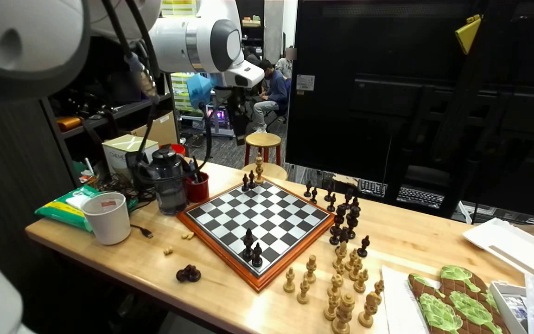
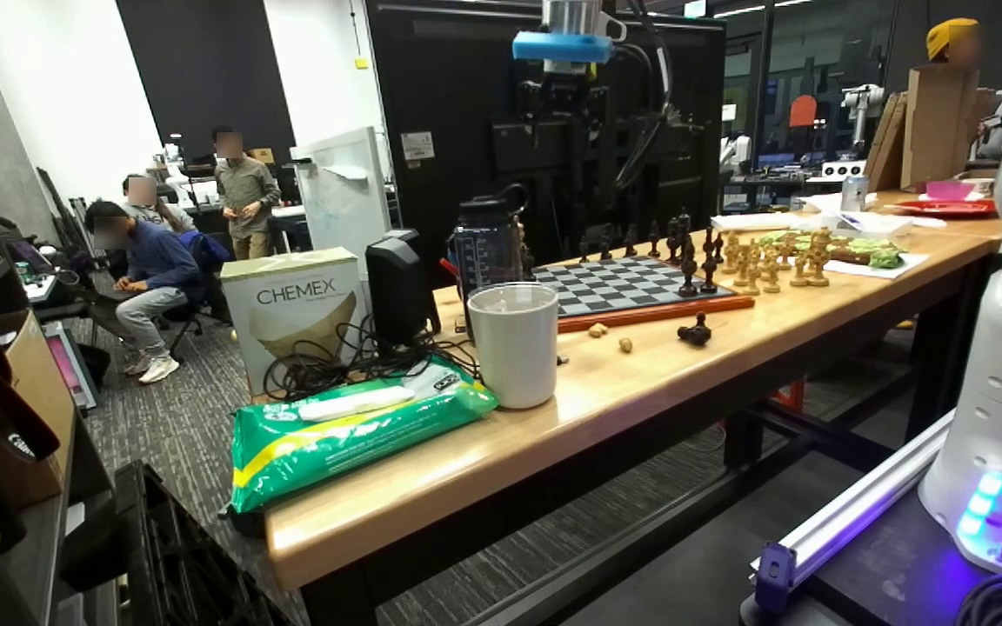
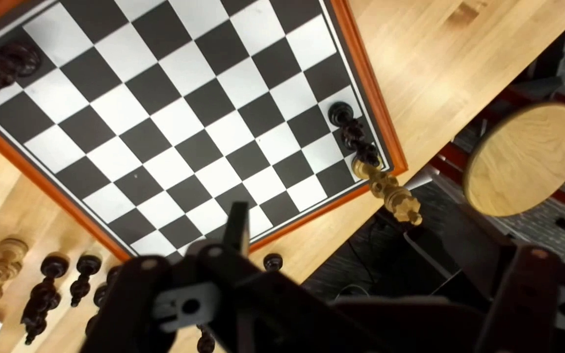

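The fingers [image 3: 237, 228] are spread wide, nothing in them; the tall pale piece [image 3: 393, 196] stands upright at a corner of the board [image 3: 165, 29], below them and pretty much in line with the gap; two dark pieces [image 3: 352, 133] are just beside it, kinda crowded.

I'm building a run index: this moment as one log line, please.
End effector: open, empty, touching nothing; chessboard: pieces at opposite corners; cup: beside green packet
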Action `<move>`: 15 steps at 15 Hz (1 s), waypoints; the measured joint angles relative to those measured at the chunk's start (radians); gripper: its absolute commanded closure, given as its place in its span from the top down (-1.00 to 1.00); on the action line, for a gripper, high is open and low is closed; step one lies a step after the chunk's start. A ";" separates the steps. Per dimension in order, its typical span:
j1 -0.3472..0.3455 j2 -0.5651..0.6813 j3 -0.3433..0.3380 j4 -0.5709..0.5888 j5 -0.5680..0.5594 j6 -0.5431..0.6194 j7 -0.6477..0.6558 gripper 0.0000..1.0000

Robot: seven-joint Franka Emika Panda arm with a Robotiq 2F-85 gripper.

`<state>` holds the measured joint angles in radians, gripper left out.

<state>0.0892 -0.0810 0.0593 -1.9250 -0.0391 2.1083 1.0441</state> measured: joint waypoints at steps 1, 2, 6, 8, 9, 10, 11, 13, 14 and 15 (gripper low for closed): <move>-0.003 -0.006 -0.001 0.004 0.031 -0.021 -0.024 1.00; -0.006 -0.011 -0.001 0.007 0.055 -0.041 -0.042 1.00; -0.015 -0.029 -0.001 0.021 0.081 -0.144 -0.057 1.00; -0.021 -0.037 -0.001 0.030 0.081 -0.207 -0.054 1.00; -0.026 -0.041 -0.002 0.033 0.081 -0.237 -0.053 1.00; -0.031 -0.044 -0.002 0.036 0.081 -0.263 -0.052 1.00; -0.036 -0.046 -0.002 0.040 0.081 -0.284 -0.052 1.00; -0.046 -0.049 -0.002 0.048 0.081 -0.318 -0.052 1.00; -0.051 -0.049 -0.003 0.051 0.081 -0.331 -0.052 1.00; -0.056 -0.050 -0.003 0.053 0.081 -0.342 -0.052 1.00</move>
<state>0.0333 -0.1312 0.0560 -1.8719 0.0418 1.7665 0.9922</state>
